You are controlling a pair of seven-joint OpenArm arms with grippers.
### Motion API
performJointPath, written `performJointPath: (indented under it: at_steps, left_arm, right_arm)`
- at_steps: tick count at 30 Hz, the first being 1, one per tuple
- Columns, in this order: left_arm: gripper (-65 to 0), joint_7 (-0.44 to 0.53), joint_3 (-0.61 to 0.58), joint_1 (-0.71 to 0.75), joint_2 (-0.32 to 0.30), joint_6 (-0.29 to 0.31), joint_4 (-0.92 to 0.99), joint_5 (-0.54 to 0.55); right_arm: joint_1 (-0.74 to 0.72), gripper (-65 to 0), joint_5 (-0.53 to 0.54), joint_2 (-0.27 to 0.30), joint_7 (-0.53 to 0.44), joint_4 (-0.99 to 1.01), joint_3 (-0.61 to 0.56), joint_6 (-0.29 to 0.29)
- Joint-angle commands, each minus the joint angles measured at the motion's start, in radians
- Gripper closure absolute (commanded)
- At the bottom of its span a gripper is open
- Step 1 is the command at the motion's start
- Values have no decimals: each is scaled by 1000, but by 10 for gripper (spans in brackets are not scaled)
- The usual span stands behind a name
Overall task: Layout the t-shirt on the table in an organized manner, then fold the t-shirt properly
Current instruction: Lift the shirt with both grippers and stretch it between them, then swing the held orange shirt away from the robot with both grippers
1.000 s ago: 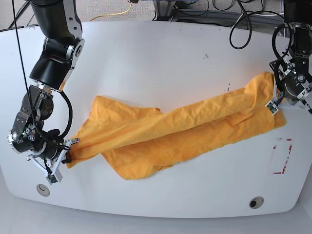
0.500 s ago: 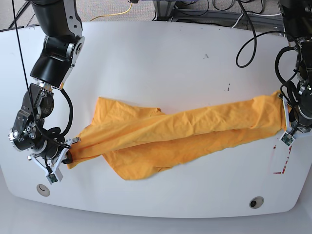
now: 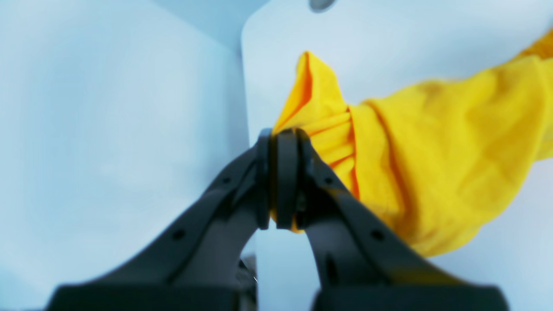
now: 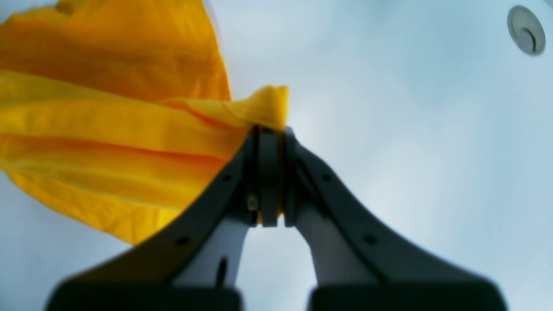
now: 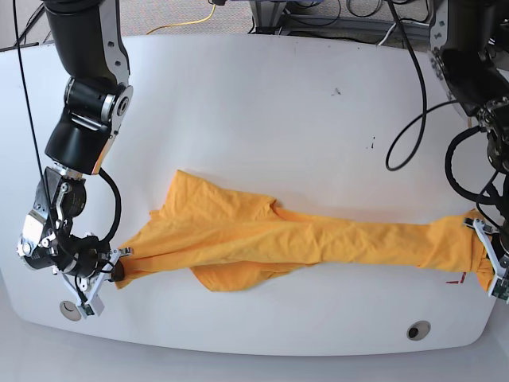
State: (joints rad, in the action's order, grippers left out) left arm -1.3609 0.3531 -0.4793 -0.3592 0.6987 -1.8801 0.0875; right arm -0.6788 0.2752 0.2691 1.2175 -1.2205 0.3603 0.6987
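The orange-yellow t-shirt (image 5: 302, 243) lies stretched in a long band across the front of the white table (image 5: 262, 103). My right gripper (image 5: 119, 273) is at the band's left end in the base view, shut on a bunched edge of the shirt (image 4: 108, 129); the right wrist view shows its jaws (image 4: 270, 136) pinched on cloth. My left gripper (image 5: 487, 269) is at the right end, shut on gathered cloth (image 3: 432, 164); its jaws are closed in the left wrist view (image 3: 278, 142). No black drawing shows.
Two round grommets (image 5: 70, 309) (image 5: 417, 330) sit near the front edge. A bit of red tape (image 5: 457, 280) shows just below the shirt's right end. Black cables (image 5: 406, 119) hang by the right-hand arm. The table's right edge is close to my left gripper.
My left gripper has carried its end of the shirt toward the front right edge, pulling the shirt into a straighter, tighter band. My right gripper has shifted slightly frontward, still holding.
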Motion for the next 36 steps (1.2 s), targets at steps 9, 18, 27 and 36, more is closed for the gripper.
performJointPath:
  at_steps: [9,18,27,36]
  left_arm:
    - [0,-28,45,-69,16,-1,-3,-30]
    - [0,-15,79,-170,13,-1,182,-38]
    - [0,-35,-29,-40,10,-1,106,-35]
    - [0,-35,-29,-163,-25,-1,41,-36]
  right_arm:
    - [-40,0,-100,8,-23,-6,0,-1]
    - [-35,0,-110,17,-46,-6,-45,-1]
    - [-14,0,-110,17,-48,-5,-47,-1]
    - [-2,0,-109,17,-48,-5,-47,-1]
